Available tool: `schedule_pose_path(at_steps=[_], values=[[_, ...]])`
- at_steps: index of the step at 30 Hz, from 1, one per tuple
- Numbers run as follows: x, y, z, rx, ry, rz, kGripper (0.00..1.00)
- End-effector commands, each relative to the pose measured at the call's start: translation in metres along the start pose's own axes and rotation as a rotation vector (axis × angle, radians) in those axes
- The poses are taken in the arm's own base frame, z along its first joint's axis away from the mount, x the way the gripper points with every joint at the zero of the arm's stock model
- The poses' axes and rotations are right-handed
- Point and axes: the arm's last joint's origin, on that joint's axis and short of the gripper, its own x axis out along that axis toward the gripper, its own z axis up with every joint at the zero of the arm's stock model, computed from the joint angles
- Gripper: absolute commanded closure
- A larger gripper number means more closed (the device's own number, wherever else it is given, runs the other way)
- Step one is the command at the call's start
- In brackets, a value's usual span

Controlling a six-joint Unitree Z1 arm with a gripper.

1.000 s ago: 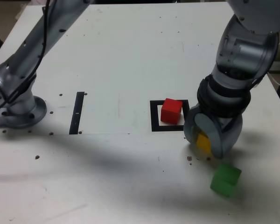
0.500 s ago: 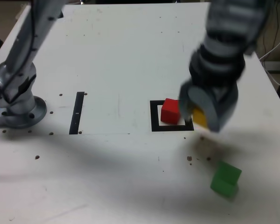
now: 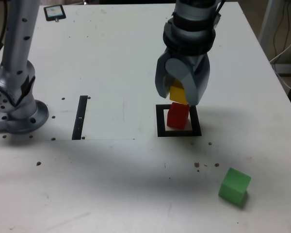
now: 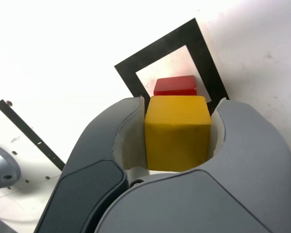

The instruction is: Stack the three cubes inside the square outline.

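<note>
My gripper [image 3: 180, 92] is shut on the yellow cube [image 3: 178, 93] and hangs just above the red cube [image 3: 177, 115]. The red cube rests inside the square outline [image 3: 160, 120], a black frame with a white centre. In the wrist view the yellow cube [image 4: 177, 132] sits squeezed between both grey fingers [image 4: 109, 145], with the red cube [image 4: 175, 86] and the square outline [image 4: 161, 46] directly beyond it. The green cube [image 3: 234, 185] lies alone on the table, near the front at the exterior view's right.
The arm's grey base [image 3: 17, 107] stands at the exterior view's left. A narrow black strip [image 3: 80, 117] lies between the base and the outline. A small dark tablet-like object [image 3: 54, 12] lies at the far edge. Dark specks dot the white table [image 3: 111, 58].
The gripper has lifted the yellow cube off the table and carried it toward the exterior view's left and back, from beside the outline to above the red cube. The red and green cubes stayed put.
</note>
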Motion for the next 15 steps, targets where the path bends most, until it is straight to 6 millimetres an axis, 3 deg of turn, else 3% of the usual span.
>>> schedule_pose_path(at_steps=[1, 15], values=[[0.001, 0.000, -0.002, -0.016, -0.007, -0.007, 0.72], [0.016, -0.001, -0.001, -0.046, -0.015, -0.021, 0.72]])
